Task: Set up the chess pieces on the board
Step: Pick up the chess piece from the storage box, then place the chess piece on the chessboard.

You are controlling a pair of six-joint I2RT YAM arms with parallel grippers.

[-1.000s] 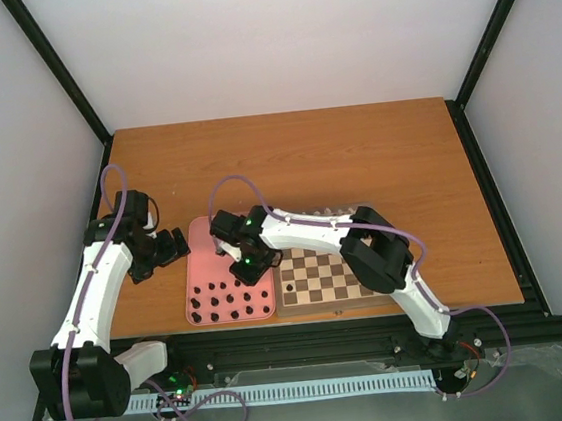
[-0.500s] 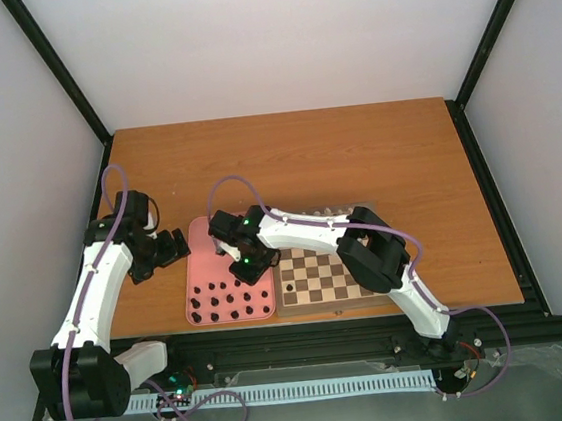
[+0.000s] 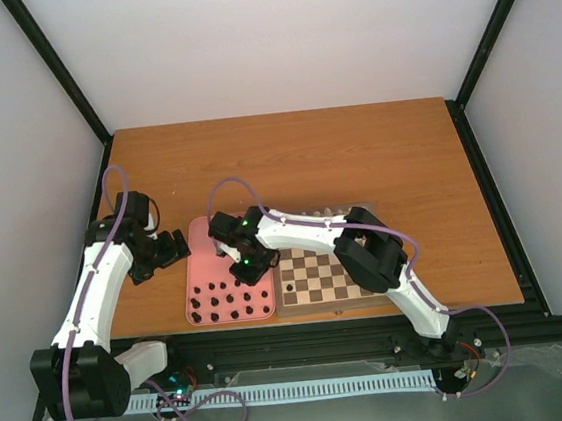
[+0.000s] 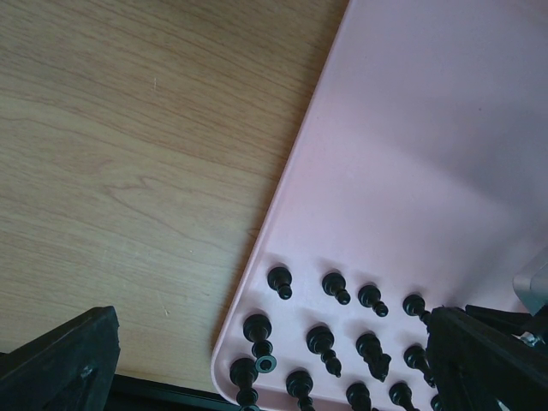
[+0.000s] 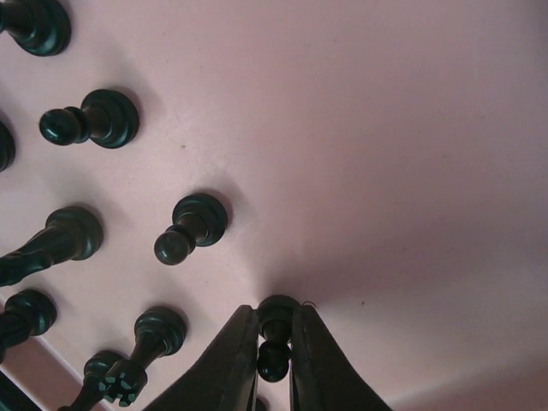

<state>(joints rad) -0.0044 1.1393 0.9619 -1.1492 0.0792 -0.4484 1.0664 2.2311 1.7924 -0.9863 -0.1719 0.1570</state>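
Wood of a warm orange-brown, finely grained, makes the worktop point(image 3: 355, 152) in the top view. Plain white walls point(image 3: 273, 40) close it in on 3 sides, and black posts point(image 3: 55, 68) run up the corners. A flat pink tray point(image 3: 203, 257) lies near the front edge. The board point(image 3: 323, 266), checkered light and dark brown with a brown border, lies just beside it on the right. Dark pieces point(image 3: 220, 303) stand in rows on the tray's near half, and 1 lone piece point(image 3: 289, 288) stands on the board's near left part. The left hand point(image 3: 169, 247) hangs just beside the tray's left edge. The right hand point(image 3: 247, 266) is over the tray's right side, its white arm stretched across the board.

From the left wrist, the worktop's grain runs in long pale streaks on the left. The tray's smooth matt floor fills the right, its corner rounded under a low rim. Glossy black turned pieces, round-headed on round bases, stand in 3 ragged rows at that corner. The left hand's 2 black fingers point(image 4: 60, 360) show at the bottom corners, spread wide and gripping nothing.

From the right wrist, the tray is a smooth pink field under soft shadow. The right hand's 2 dark tapered fingers point(image 5: 224, 368) are closed on a pawn point(image 5: 276, 315), pressing its sides. Whether its base touches the tray I cannot tell. Other glossy pieces stand apart to the left, 1 with a notched top at the bottom left.
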